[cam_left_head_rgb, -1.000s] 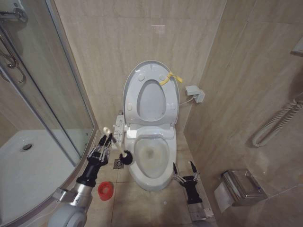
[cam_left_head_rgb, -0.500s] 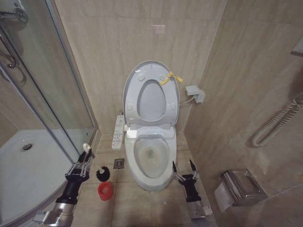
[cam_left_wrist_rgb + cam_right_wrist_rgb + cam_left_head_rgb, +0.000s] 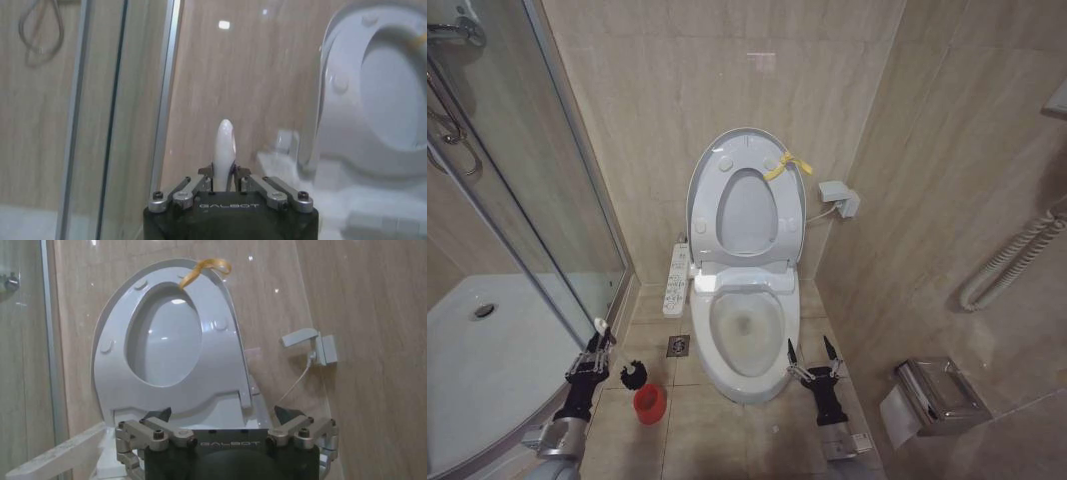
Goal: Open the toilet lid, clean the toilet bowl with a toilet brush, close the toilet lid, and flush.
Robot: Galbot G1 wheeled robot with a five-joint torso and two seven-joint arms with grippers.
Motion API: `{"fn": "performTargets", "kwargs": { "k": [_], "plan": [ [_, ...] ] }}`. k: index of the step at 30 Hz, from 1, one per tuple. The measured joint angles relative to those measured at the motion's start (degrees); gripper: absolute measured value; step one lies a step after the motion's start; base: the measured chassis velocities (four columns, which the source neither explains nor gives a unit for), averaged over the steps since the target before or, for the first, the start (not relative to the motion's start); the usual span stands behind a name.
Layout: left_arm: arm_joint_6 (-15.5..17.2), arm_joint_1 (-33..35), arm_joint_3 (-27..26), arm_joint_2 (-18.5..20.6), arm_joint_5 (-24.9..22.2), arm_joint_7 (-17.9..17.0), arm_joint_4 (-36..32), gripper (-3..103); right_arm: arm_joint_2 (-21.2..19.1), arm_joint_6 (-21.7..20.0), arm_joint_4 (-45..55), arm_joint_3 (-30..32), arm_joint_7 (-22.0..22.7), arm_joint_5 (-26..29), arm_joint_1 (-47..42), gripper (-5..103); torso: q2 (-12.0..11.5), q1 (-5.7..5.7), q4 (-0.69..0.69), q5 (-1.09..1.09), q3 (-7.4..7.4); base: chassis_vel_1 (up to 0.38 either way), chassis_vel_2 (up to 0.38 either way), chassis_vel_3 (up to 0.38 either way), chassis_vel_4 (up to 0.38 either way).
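One toilet is standing against the tiled back wall. Its toilet lid (image 3: 745, 190) is leaning upright against that wall, with the ring-shaped seat (image 3: 747, 212) raised flat against it and one yellow ribbon tag (image 3: 785, 164) hanging from the lid's top edge. Below, the toilet bowl (image 3: 747, 330) is lying open, a dark drain showing at its bottom. One control panel (image 3: 675, 281) is sitting along the bowl's left side, and one floor drain (image 3: 678, 346) is lying in the tiles just beside the base.

There is one toilet brush (image 3: 619, 358). Its black bristle head is hanging low over the floor, just above and beside one red cup holder (image 3: 650, 403), apart from the toilet. Its white handle is running up and left through the left claw (image 3: 593, 352), whose fingers (image 3: 207, 172) are pinching narrowly on the stick, as the left wrist view shows, with the handle's rounded tip poking out past them. The left arm is reaching up from the lower left, close to the glass shower door (image 3: 517, 200), claw pointing forward and up.

The right claw (image 3: 810, 358) is hovering low beside the bowl's right flank, holding nothing, its two fingers (image 3: 155, 416) spread wide. The right arm is rising from the floor region, pointing toward the back wall. One paper holder (image 3: 937, 395) is sitting on the right wall.
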Motion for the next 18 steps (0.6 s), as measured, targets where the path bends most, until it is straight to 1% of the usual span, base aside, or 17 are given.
{"fn": "performTargets", "kwargs": {
  "k": [1, 5, 7, 11, 18],
  "plan": [
    [0.00, 0.00, 0.00, 0.00, 0.00, 0.00, 0.00, 20, 0.00, 0.00, 0.00, 0.00, 0.00, 0.00, 0.00, 100, 0.00, 0.00, 0.00, 0.00, 0.00, 0.000, 0.000, 0.000, 0.000],
    [-1.07, -3.40, 2.22, -0.76, -1.21, 2.18, 6.39, 20, -0.21, 0.02, 0.08, 0.23, -0.07, 0.30, -0.39, 100, 0.00, 0.00, 0.00, 0.00, 0.00, 0.000, 0.000, 0.000, 0.000],
    [-1.19, -3.80, 2.47, -0.88, -1.36, 2.40, 7.14, 20, -0.27, 0.02, 0.20, 0.23, -0.10, 0.46, -0.49, 100, 0.00, 0.00, -0.01, 0.00, 0.00, 0.000, 0.000, 0.000, 0.000],
    [-1.63, -6.04, 3.50, -1.58, -0.63, 3.15, 11.81, 20, -0.57, 0.05, 0.59, 0.39, -0.35, 1.00, -0.81, 100, 0.00, 0.00, 0.00, 0.00, 0.00, 0.000, 0.000, 0.000, 0.000],
    [-1.73, -6.59, 3.52, -1.64, 0.48, 3.18, 13.71, 20, -0.81, 0.08, 0.49, 0.52, -0.41, 1.25, -0.75, 100, 0.00, 0.00, 0.00, 0.01, 0.00, 0.000, 0.000, 0.000, 0.000]
  ]
}}
